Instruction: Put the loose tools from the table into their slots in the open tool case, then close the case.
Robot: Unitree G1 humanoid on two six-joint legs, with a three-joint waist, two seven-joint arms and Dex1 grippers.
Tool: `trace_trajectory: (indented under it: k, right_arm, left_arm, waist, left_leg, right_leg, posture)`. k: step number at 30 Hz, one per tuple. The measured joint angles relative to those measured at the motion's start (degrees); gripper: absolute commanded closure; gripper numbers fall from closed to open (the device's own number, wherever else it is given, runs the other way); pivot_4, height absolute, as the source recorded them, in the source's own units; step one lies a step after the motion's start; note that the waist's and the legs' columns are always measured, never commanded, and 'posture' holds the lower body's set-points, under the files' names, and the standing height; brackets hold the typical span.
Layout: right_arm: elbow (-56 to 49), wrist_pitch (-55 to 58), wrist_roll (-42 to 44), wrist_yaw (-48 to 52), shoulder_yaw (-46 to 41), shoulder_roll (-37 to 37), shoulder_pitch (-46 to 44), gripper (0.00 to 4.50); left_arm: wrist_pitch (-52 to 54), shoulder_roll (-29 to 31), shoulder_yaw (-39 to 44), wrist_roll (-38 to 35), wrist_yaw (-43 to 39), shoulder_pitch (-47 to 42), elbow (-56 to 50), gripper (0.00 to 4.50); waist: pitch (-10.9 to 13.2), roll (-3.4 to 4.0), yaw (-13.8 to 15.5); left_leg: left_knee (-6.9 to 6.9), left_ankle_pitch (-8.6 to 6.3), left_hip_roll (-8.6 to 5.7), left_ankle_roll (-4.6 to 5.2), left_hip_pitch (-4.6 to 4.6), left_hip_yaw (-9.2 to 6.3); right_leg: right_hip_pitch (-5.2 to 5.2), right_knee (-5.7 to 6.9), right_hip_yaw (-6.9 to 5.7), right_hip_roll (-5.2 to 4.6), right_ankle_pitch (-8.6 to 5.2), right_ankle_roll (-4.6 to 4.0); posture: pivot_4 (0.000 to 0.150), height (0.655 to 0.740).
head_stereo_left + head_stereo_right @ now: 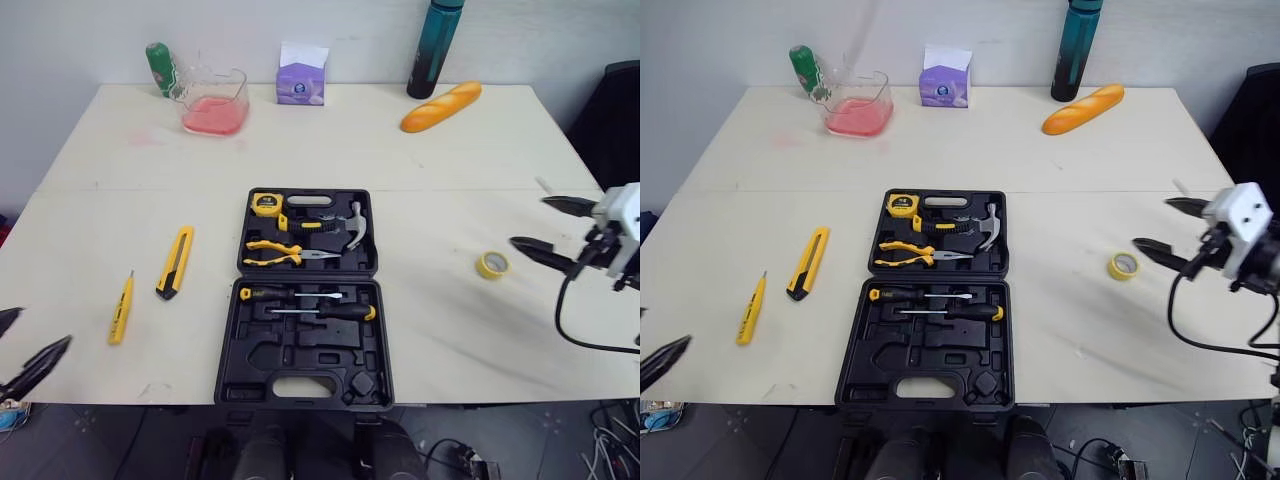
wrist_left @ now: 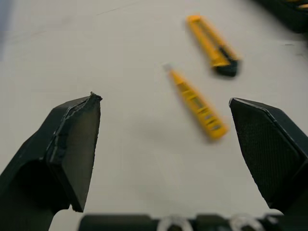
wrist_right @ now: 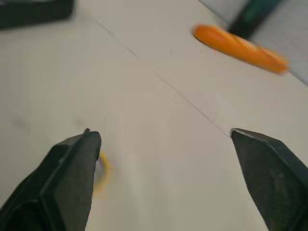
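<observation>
**Q:** Where do the loose tools lie relative to the grippers?
**A:** The tester pen (image 1: 122,308) and utility knife (image 1: 176,262) lie left of the tool case (image 1: 305,350), near the left gripper (image 1: 35,335), whose fingers are spread and empty. The tape roll (image 1: 492,265) lies right of the case, near the right gripper (image 1: 530,221), which is likewise spread.

**Q:** What is in the case?
**A:** It lies open. The far half holds a tape measure (image 1: 266,203), hammer (image 1: 340,226) and pliers (image 1: 285,254); the near half holds two screwdrivers (image 1: 320,303).

**Q:** And the surface?
**A:** A pale table (image 1: 450,160). At its far edge stand a clear tub (image 1: 215,103) with pink contents, a tissue box (image 1: 302,75), a bread loaf (image 1: 440,106) and a bottle (image 1: 435,48).

Left gripper (image 1: 46,327) cut by frame edge; bottle (image 1: 436,50) top cropped.
</observation>
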Motion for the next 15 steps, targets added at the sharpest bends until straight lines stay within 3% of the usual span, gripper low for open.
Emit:
trace_trajectory:
  k: [7,15]
  right_arm:
    - [19.0,-12.92,-3.67,-9.72,-2.68,-4.71,0.68,0.06]
    - [25.02,-15.82,-3.97,-12.77,-3.63,-4.82,3.49,0.06]
  left_arm:
    - [-3.01,0.36,3.39,2.56,6.18,1.68,11.63,0.0]
    - [-1.22,-0.12,3.08,2.2,9.6,1.66,9.2,0.0]
  waist:
    - [0.03,0.03,-0.59]
    - [0.03,0.03,-1.33]
  left_leg:
    - [0.0,-0.11,0.02,-0.03,0.05,0.21]
    - [-0.01,-0.18,0.03,-0.24,0.04,0.46]
  right_leg:
    - [-0.23,0.21,0.3,-0.12,0.03,0.03]
    - [-0.47,0.42,0.6,-0.12,0.07,0.01]
  posture:
    - [0.15,0.74]
    - [0.15,0.74]
